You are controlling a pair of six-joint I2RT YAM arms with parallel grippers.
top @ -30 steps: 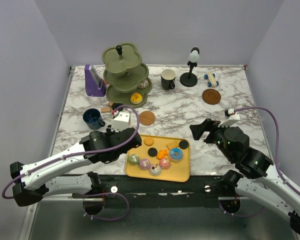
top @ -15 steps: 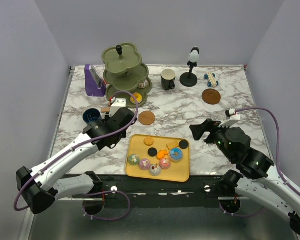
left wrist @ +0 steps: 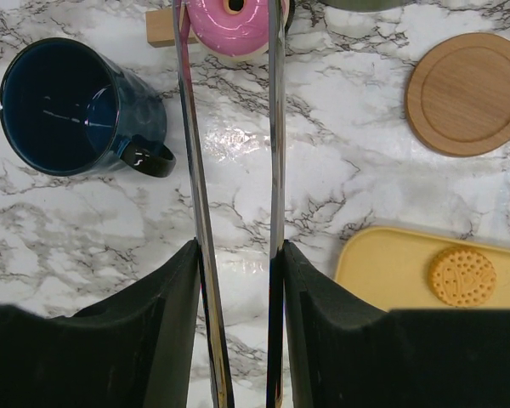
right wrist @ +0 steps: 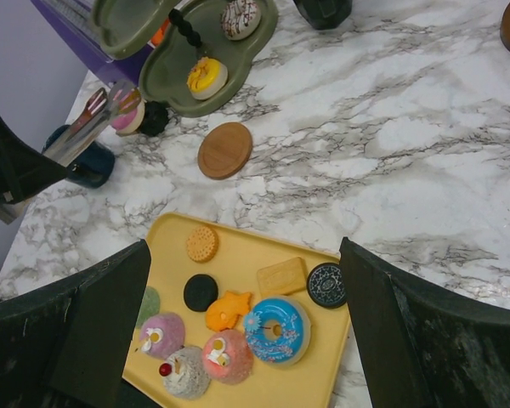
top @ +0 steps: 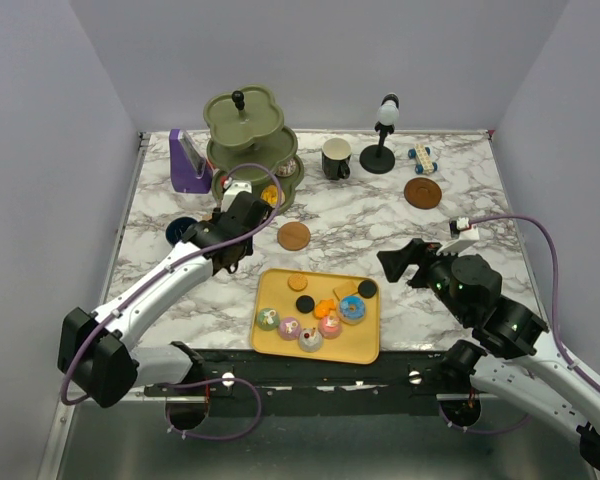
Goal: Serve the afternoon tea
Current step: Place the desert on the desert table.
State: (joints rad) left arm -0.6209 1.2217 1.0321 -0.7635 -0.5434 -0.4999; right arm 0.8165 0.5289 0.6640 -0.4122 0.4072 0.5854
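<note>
My left gripper [top: 238, 205] is shut on metal tongs [left wrist: 276, 127] that pinch a pink doughnut [left wrist: 234, 21], just in front of the olive-green three-tier stand [top: 248, 140]. The stand's lowest tier holds a yellow doughnut [right wrist: 206, 76] and a white doughnut with dark drizzle. The dark-blue mug [left wrist: 64, 106] stands left of the tongs, a round brown coaster [left wrist: 467, 93] to their right. The yellow tray [top: 275, 285] holds a blue doughnut, cupcakes and biscuits. My right gripper [top: 400, 260] is open and empty, right of the tray. The black cream-lined mug [top: 335, 158] and a second coaster [top: 422, 192] are at the back.
A purple wedge holder [top: 188, 162] stands left of the stand. A black stand with a white ball top [top: 384, 130] and a small white-and-blue toy [top: 421, 154] are at the back right. A small wooden block [left wrist: 166, 25] lies by the doughnut.
My left arm has swung away from the tray's left edge towards the olive stand, carrying the tongs and pink doughnut. The right arm has not moved.
</note>
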